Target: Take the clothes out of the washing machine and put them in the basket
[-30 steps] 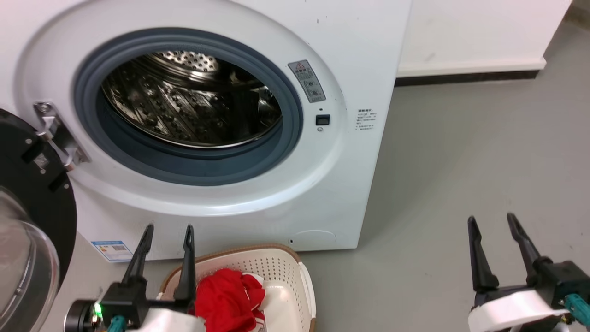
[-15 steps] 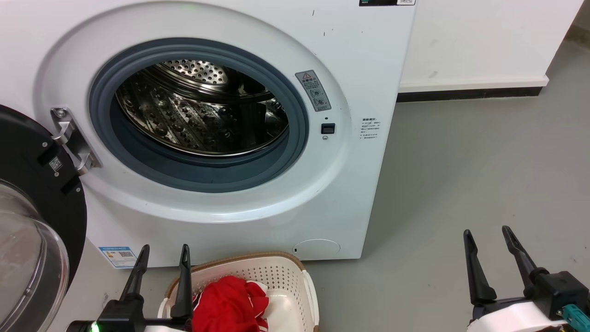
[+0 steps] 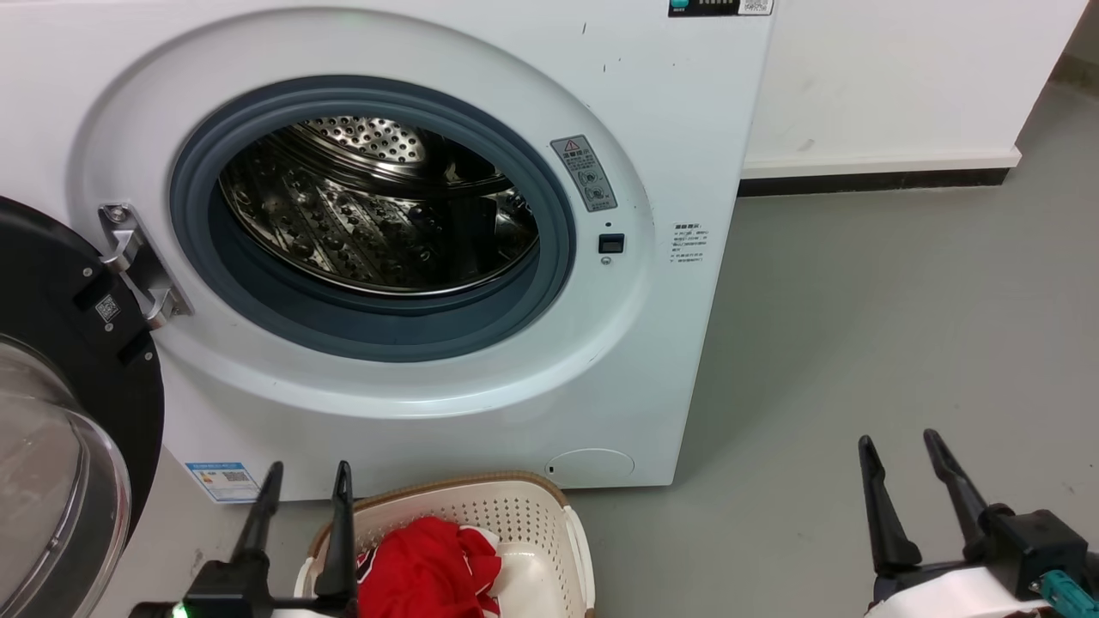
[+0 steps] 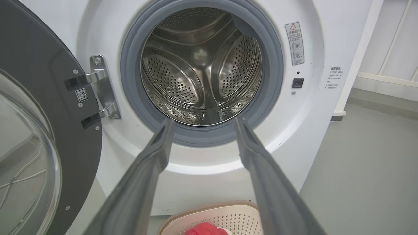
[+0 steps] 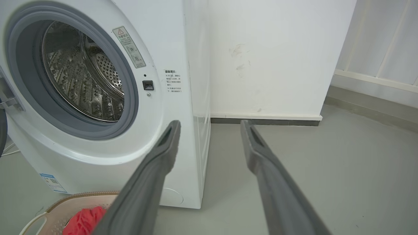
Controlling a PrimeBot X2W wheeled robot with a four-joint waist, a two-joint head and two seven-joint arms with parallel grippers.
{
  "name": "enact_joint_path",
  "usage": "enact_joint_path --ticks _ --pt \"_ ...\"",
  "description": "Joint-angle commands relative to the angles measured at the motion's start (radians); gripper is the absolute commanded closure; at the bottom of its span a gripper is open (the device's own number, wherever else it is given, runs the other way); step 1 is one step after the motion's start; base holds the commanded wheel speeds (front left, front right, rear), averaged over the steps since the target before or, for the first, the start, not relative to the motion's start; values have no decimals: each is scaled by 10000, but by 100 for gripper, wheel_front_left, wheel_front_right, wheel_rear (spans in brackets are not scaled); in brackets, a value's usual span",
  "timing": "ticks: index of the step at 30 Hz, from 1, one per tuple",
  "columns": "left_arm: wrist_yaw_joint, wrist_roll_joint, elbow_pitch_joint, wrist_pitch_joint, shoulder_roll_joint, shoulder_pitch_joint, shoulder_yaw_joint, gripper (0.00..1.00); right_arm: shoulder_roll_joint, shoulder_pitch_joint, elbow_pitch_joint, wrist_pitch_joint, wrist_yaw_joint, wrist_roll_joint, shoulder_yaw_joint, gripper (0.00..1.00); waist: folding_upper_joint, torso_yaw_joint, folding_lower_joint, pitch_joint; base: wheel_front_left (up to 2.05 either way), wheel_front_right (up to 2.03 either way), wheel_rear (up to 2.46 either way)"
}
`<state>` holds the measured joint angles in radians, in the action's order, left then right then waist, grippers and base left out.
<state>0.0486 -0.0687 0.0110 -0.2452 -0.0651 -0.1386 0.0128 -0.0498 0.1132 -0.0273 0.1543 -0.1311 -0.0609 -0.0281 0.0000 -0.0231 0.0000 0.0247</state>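
The white washing machine [image 3: 670, 129] stands with its door [image 3: 51, 412] swung open to the left, and its steel drum [image 3: 378, 206] holds nothing. On the floor in front of it sits the cream basket [image 3: 549, 524], with the red clothes [image 3: 429, 566] bundled inside. My left gripper [image 3: 307, 470] is open just left of the basket, above its edge, with nothing between its fingers. At the lower right my right gripper [image 3: 897, 442] is open over bare floor. The left wrist view looks straight into the drum [image 4: 202, 65], with the basket [image 4: 241, 215] and clothes [image 4: 205, 230] at its bottom edge.
Grey floor [image 3: 859, 343] stretches to the right of the machine. A white wall with a dark skirting [image 3: 867, 180] runs behind it. The open door with its glass bowl [image 3: 43, 515] juts out at the lower left, close to my left arm.
The head camera has tilted up a little, so the machine and basket sit lower in the picture. Both grippers stay open and have dropped slightly toward the bottom edge. The clothes lie in the basket throughout.
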Motion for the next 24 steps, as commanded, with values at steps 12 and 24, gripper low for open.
enact_joint_path --ticks 12,24 --pt "100 -1804 -591 474 70 312 158 100 -103 -185 478 -195 0 -1963 71 100 0 17 0 -18 0 0 0" --pt "223 -4062 -875 962 80 659 276 100 -225 -559 858 -467 1 -4354 97 100 0 38 0 -45 0 0 0"
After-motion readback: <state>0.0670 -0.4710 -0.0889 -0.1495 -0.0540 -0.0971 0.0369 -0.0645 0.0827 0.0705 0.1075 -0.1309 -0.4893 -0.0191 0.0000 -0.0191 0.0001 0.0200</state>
